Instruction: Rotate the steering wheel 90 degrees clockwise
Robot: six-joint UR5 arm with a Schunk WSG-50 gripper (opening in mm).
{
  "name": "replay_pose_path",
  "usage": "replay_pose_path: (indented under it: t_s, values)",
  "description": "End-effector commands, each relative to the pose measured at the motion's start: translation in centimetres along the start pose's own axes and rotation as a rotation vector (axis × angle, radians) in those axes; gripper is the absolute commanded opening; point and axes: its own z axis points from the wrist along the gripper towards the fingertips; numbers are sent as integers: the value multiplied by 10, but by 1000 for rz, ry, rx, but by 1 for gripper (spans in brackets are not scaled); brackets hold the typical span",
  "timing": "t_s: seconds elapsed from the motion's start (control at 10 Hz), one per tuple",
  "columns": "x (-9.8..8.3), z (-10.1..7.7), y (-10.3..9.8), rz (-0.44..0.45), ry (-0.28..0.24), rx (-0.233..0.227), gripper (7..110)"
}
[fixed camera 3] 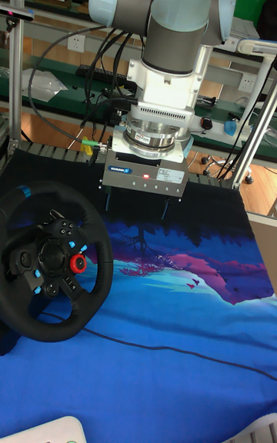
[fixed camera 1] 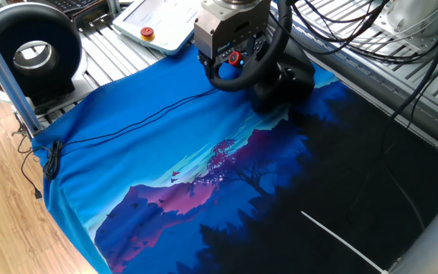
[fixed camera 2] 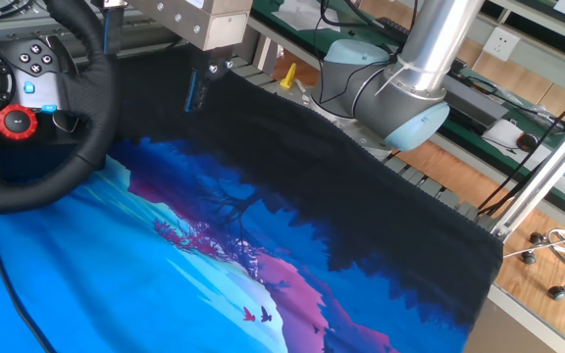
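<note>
The steering wheel (fixed camera 3: 54, 260) is black and round, with a red knob and small blue buttons on its hub. It stands tilted at the left end of the blue mat (fixed camera 3: 177, 320). Its blue rim stripe (fixed camera 3: 21, 193) sits at the upper left of the rim. My gripper (fixed camera 3: 136, 207) hangs just right of the wheel, fingers pointing down and spread wide, open with nothing between them. The left fingertip (fixed camera 3: 108, 201) is close beside the upper right of the rim; contact cannot be told. From the other side the wheel (fixed camera 2: 37, 118) fills the left edge, with the gripper (fixed camera 2: 151, 59) at its right.
A black ring-shaped device with a silver-white centre (fixed camera 1: 34, 50) stands at the far left behind an aluminium post (fixed camera 1: 6, 72). A white pendant with a red button (fixed camera 1: 157, 24) lies left of the wheel (fixed camera 1: 243, 65). A thin black cable (fixed camera 1: 128, 125) crosses the mat. Cable bundles (fixed camera 1: 371, 30) hang at the right.
</note>
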Motion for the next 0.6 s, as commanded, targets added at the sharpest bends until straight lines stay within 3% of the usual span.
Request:
replay_pose_path:
  t_s: [0.0,0.1,0.2,0.5]
  values:
    - [-1,0,-2,145,-6,18,109]
    - [-1,0,-2,145,-6,18,109]
    - [-1,0,-2,145,-6,18,7]
    - [-1,0,-1,147,-6,18,7]
